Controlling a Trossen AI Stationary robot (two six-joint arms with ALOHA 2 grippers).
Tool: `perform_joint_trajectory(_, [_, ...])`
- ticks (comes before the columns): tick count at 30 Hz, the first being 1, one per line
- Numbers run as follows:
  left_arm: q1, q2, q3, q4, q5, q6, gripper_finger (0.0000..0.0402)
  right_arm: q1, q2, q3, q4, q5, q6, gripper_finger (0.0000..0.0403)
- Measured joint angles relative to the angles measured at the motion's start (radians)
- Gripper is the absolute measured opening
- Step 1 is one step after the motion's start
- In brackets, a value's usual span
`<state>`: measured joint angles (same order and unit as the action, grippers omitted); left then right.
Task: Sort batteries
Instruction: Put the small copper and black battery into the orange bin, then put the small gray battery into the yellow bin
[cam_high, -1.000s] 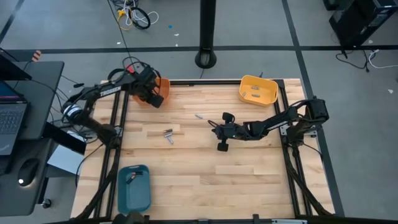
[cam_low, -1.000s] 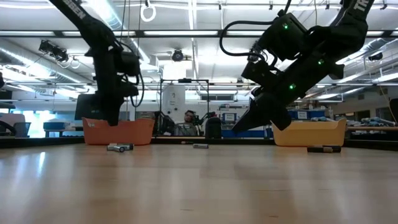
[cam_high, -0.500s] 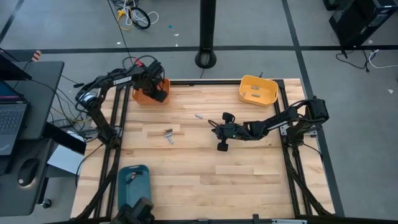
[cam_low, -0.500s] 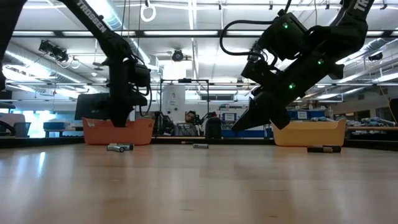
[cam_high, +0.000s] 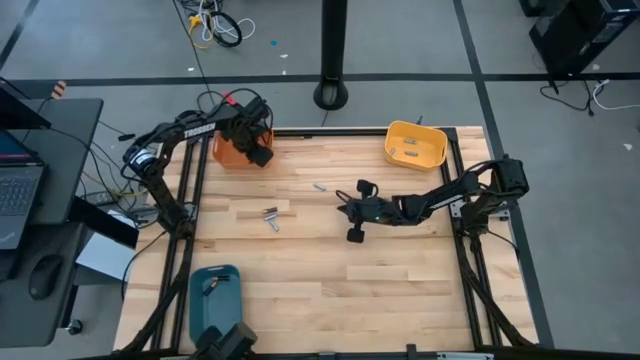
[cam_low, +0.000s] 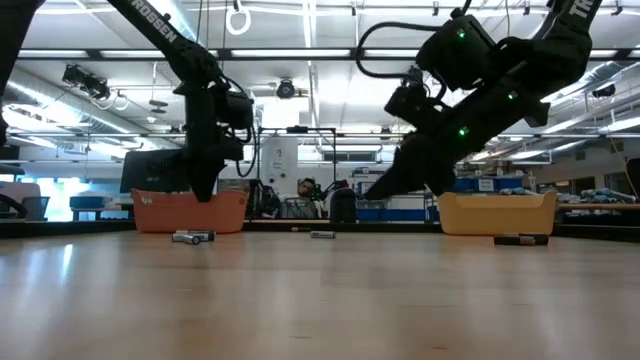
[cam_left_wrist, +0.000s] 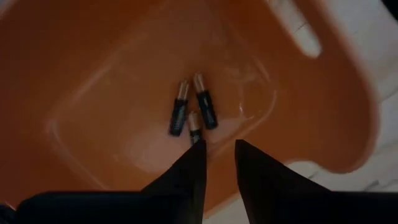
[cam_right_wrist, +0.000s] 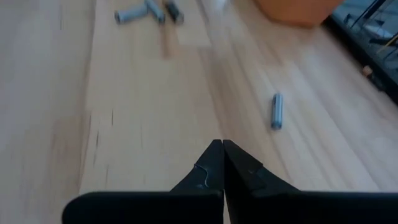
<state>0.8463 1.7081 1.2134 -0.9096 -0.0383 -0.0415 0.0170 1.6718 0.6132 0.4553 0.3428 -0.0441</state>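
Hovering over the orange bin (cam_left_wrist: 323, 118), the left end effector (cam_left_wrist: 217, 158) is seen released above three batteries (cam_left_wrist: 193, 112), while the right end effector (cam_right_wrist: 222, 163) is clenched empty.

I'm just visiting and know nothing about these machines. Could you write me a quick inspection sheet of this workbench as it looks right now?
Surface: wooden table, mostly bare.
Job's things: three batteries in the orange tray; loose batteries mid-table, a single battery nearby; some in the yellow tray and the teal tray.
Clutter: nothing seen.
Grippers: left end effector above the orange tray, fingers slightly apart, empty; right end effector shut, above bare wood at mid-table.
Cables: a bundle on the floor.
Surroundings: a desk with a laptop; a person far behind.
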Motion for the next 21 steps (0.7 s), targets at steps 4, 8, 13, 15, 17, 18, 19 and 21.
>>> perform_joint_trajectory(4, [-0.028, -0.017, 0.014, 0.008, -0.046, 0.012, 0.0093, 0.0, 0.0, 0.0, 0.086, 0.0, 0.006, 0.0006])
perform_joint_trajectory(8, [-0.065, -0.08, 0.015, 0.063, -0.081, 0.007, 0.0094, 0.004, 0.0, 0.0, 0.128, -0.001, 0.015, 0.0006])
perform_joint_trajectory(13, [-0.136, -0.219, 0.01, 0.144, -0.121, -0.02, 0.0094, 0.028, 0.0, 0.0, 0.164, -0.003, 0.048, 0.0006])
perform_joint_trajectory(15, [-0.171, -0.278, 0.002, 0.189, -0.132, -0.027, 0.0094, 0.042, 0.0, 0.0, 0.181, -0.003, 0.081, 0.0006])
perform_joint_trajectory(17, [-0.212, -0.339, -0.013, 0.222, -0.163, -0.035, 0.0094, 0.06, 0.009, 0.0, 0.216, -0.004, 0.106, 0.0006])
perform_joint_trajectory(18, [-0.233, -0.371, -0.023, 0.252, -0.178, -0.039, 0.0094, 0.07, 0.013, 0.0, 0.227, -0.004, 0.114, 0.0006])
perform_joint_trajectory(19, [-0.252, -0.401, -0.036, 0.278, -0.191, -0.041, 0.0094, 0.08, 0.018, 0.0, 0.238, -0.004, 0.121, 0.0006])
perform_joint_trajectory(21, [-0.295, -0.462, -0.068, 0.32, -0.216, -0.041, 0.0094, 0.098, 0.029, 0.0, 0.272, -0.004, 0.131, 0.0006])
